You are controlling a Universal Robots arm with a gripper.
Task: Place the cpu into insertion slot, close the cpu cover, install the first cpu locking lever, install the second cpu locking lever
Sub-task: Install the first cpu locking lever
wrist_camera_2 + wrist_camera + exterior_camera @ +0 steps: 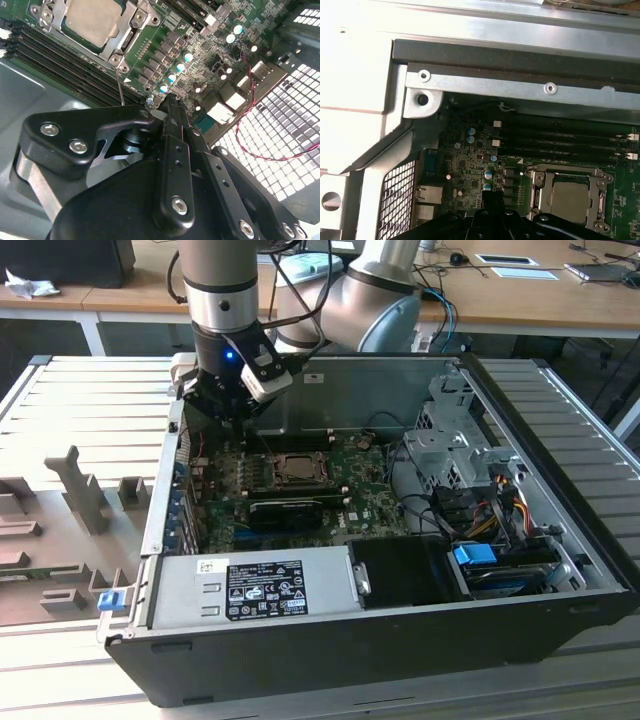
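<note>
In the exterior view, the cpu (298,469) shows as a small square chip with a dull grey metal top, lying flat in the middle of the green motherboard (375,495). The board sits inside an open computer case (400,640). A long black card (285,511) lies just nearer than the chip, and a silver power supply (250,585) nearer still. The gripper (228,422) hangs over the board's far corner, toward the exterior view's left of the chip and apart from it. The case rests on a slatted metal surface (80,390), and wooden desks (520,290) stand far behind.

In the second wrist view, the chip is seated in the insertion slot (116,58), and the cpu cover (131,31) lies flat around its edges. A thin wire lever (120,87) rises from the slot's corner toward the gripper's body. The gripper's fingers (170,107) are pressed together with nothing between them. A red wire (250,100) runs along the perforated case wall (295,100).

In the first wrist view, the chip gleams pale silver inside the cover's window, beside dark memory slots (560,142) and below the case's grey rim (520,87).
</note>
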